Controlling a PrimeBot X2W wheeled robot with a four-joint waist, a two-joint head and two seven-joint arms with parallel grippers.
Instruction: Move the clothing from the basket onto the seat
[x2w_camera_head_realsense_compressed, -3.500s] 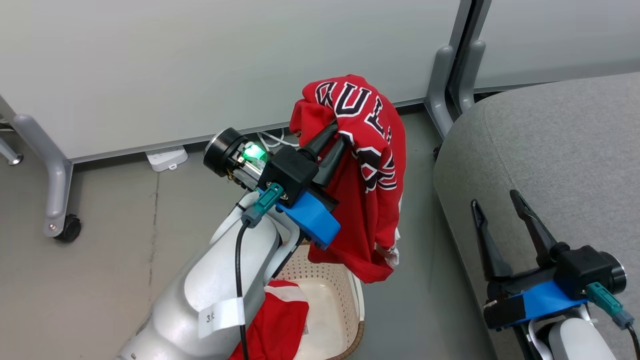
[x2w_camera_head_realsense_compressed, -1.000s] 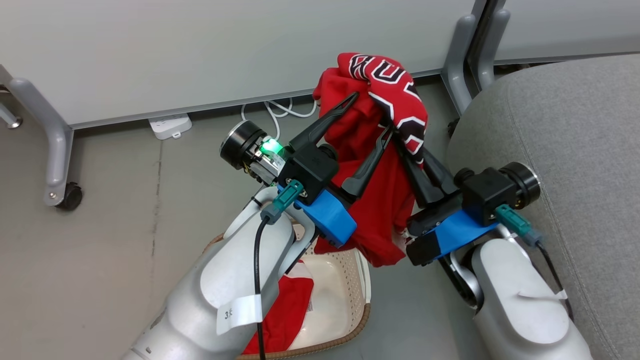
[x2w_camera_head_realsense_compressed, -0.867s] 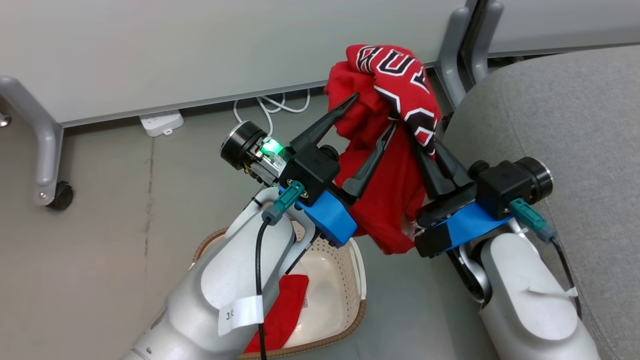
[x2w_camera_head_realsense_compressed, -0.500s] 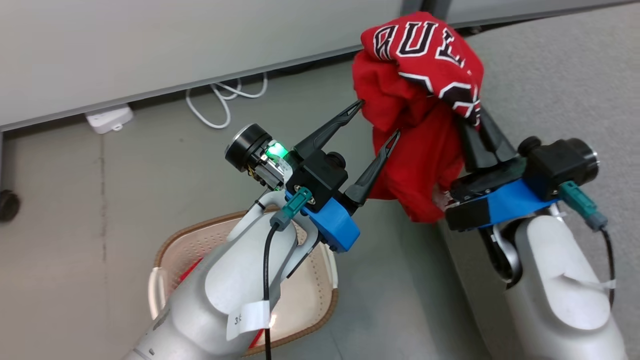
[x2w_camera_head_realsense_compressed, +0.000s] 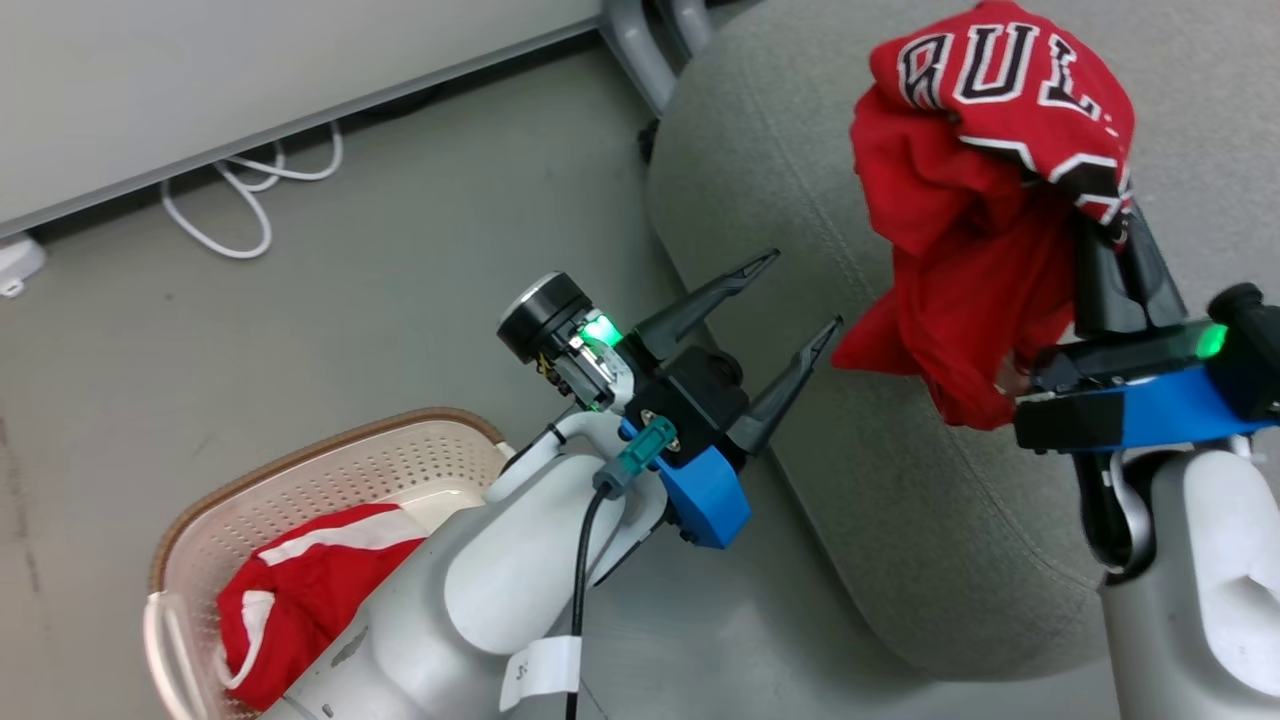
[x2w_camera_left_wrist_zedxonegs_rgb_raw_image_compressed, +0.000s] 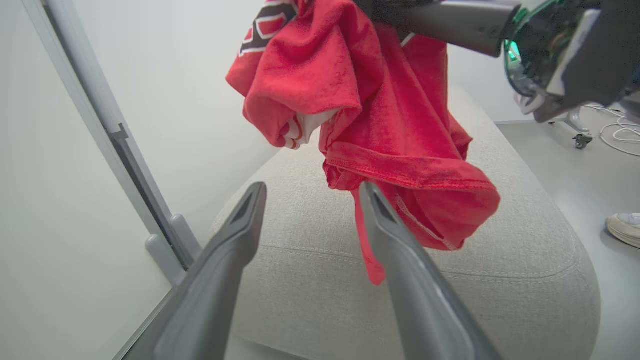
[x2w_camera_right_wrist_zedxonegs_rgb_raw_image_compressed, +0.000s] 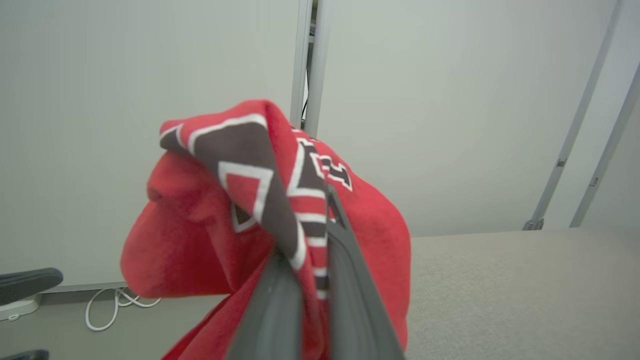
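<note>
The red jersey (x2w_camera_head_realsense_compressed: 985, 210) with black white-edged lettering hangs bunched over the light-grey seat (x2w_camera_head_realsense_compressed: 830, 200), pinched by my right gripper (x2w_camera_head_realsense_compressed: 1105, 225), which is shut on it. In the right wrist view the jersey (x2w_camera_right_wrist_zedxonegs_rgb_raw_image_compressed: 240, 200) drapes over the closed fingers (x2w_camera_right_wrist_zedxonegs_rgb_raw_image_compressed: 280, 300). My left gripper (x2w_camera_head_realsense_compressed: 800, 295) stands open and holds nothing, at the seat's left edge, apart from the cloth; its wrist view shows the jersey (x2w_camera_left_wrist_zedxonegs_rgb_raw_image_compressed: 370, 125) hanging above the seat (x2w_camera_left_wrist_zedxonegs_rgb_raw_image_compressed: 525, 260). The red piece with white trim (x2w_camera_head_realsense_compressed: 300, 580) lies in the cream basket (x2w_camera_head_realsense_compressed: 400, 465) at lower left, partly hidden by my left forearm.
Grey floor lies between basket and seat. A white cable (x2w_camera_head_realsense_compressed: 250, 190) loops along the base of the pale partition wall (x2w_camera_head_realsense_compressed: 200, 70). A grey partition foot (x2w_camera_head_realsense_compressed: 640, 40) stands by the seat's far corner. A shoe (x2w_camera_left_wrist_zedxonegs_rgb_raw_image_compressed: 625, 227) shows on the floor beyond the seat.
The head camera has swung right. My right gripper has taken the jersey from my left one and carried it to above the seat's cushion. My left gripper has opened and now stands clear of the cloth.
</note>
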